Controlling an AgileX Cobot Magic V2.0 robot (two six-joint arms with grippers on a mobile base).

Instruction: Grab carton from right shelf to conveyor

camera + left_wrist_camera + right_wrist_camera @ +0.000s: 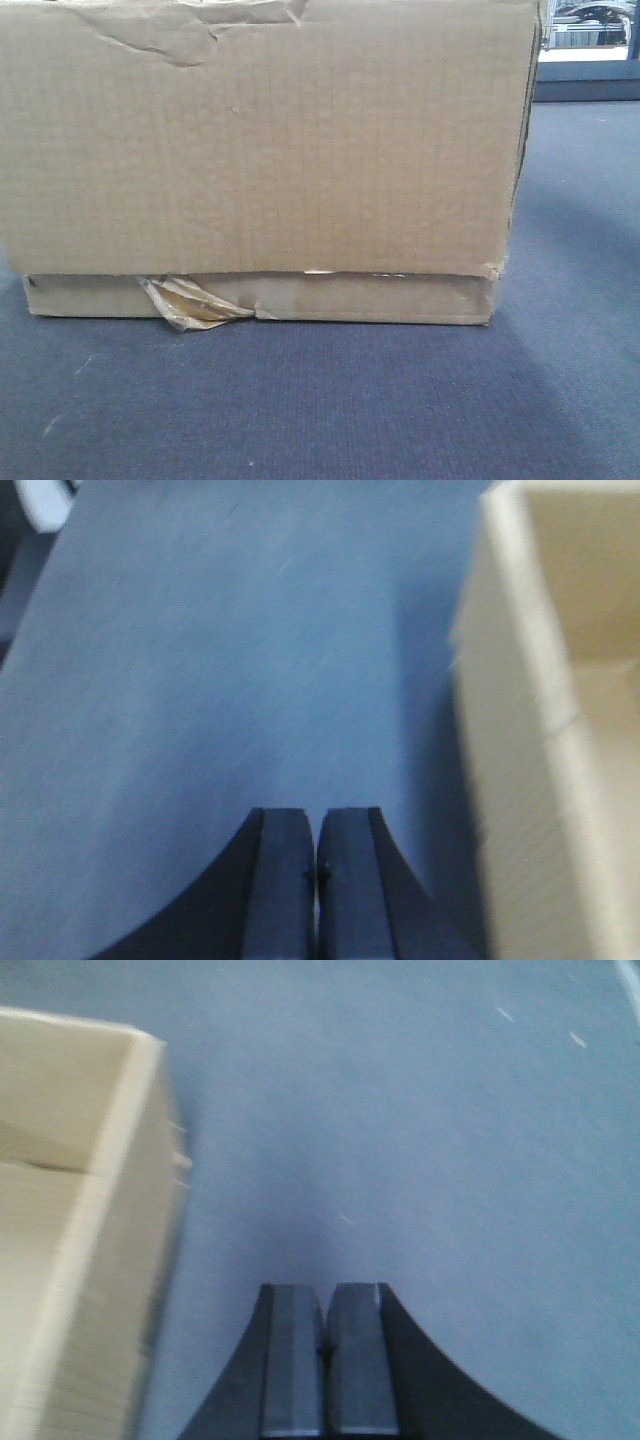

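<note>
So the whole scene sits on the floor (300, 410), a flat grey-blue textured carpet that fills the ground in all three views. Behind the carton's top right corner there's a bright strip of room, too blurry to make out.

One carton (260, 150), plain brown corrugated cardboard, standing upright on the carpet. It has a dented, creased top edge and a stepped lower band, and a crumpled scrap of yellowish tape (190, 302) hangs off that band toward its left end. From the front view it fills most of the frame, its left side running out of the picture.

Two grippers, one on either side of the carton. The left gripper (316, 880) hangs over bare carpet with the carton's wall off to one side, not touching it. The right gripper (325, 1360) is the same deal on the opposite side, with open carpet between it and the box. Both sets of jaws are pressed together with nothing between them.

Open carpet in front of the carton and to its right, where the carpet runs back toward the bright strip.
</note>
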